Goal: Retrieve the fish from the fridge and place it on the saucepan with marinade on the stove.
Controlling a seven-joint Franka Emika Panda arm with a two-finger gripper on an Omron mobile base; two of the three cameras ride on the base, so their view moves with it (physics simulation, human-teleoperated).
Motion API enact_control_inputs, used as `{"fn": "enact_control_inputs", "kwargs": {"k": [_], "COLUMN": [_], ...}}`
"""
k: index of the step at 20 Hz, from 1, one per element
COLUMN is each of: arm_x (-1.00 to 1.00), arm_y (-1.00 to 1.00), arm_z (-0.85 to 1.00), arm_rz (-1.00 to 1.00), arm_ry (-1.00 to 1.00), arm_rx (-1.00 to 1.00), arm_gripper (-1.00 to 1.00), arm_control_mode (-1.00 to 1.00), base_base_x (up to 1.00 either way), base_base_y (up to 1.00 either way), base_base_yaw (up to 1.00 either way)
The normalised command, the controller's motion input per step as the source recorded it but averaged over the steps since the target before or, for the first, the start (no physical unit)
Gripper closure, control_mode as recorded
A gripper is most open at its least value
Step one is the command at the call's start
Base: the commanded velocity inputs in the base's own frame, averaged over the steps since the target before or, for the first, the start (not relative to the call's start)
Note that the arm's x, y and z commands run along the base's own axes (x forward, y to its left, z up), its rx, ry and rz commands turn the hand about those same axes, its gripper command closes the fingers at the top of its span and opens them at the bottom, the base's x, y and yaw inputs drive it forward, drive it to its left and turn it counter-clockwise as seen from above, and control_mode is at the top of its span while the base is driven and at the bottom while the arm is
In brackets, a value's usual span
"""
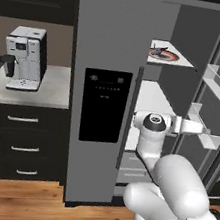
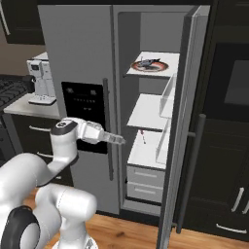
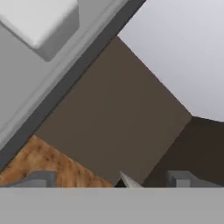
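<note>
Tall grey two-door fridge (image 1: 104,96) stands with right door open, left door with black dispenser panel closed. Small dark grey fish (image 1: 158,51) lies on round red-rimmed plate (image 1: 172,57), top white shelf (image 2: 165,61). White arm's fingers (image 3: 178,178) held out by middle shelf, spread apart, empty. White coffee machine (image 1: 24,57) on counter (image 1: 38,95), far left.

The fridge (image 1: 105,91) is showing grey, with a black dispenser panel (image 1: 103,106) and white shelves (image 2: 154,63) inside. A dark grey fish (image 1: 158,51) is lying on a red-rimmed plate (image 1: 172,57). The coffee machine (image 1: 24,57) is showing white with black parts, on a pale grey counter (image 1: 48,96) over black drawers (image 1: 20,142). The floor (image 1: 15,202) is showing orange-brown wood grain. The fingers (image 3: 181,178) are looking grey.
</note>
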Motion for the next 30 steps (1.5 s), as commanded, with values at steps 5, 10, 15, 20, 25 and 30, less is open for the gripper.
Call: {"fn": "enact_control_inputs", "kwargs": {"k": [5,10,15,20,25,30], "arm_x": [-0.34,-0.17,-0.08,0.11,0.53,0.61], "arm_y": [0.0,0.0,-0.01,-0.14,-0.27,-0.18], "arm_z": [0.32,0.42,0.09,-0.02,-0.05,-0.08], "arm_rz": [0.02,0.08,0.11,0.13,0.07,0.03], "arm_ry": [-0.52,-0.27,-0.03,0.0,0.0,0.0], "arm_rx": [0.0,0.0,-0.16,-0.19,-0.05,0.0], "arm_gripper": [-1.0,-1.0,-1.0,-1.0,-1.0,-1.0], "arm_control_mode": [-1.0,-1.0,-1.0,-1.0,-1.0,-1.0], "base_base_x": [0.0,0.0,0.0,0.0,0.0,0.0], "base_base_y": [0.0,0.0,0.0,0.0,0.0,0.0], "base_base_yaw": [0.0,0.0,0.0,0.0,0.0,0.0]}}
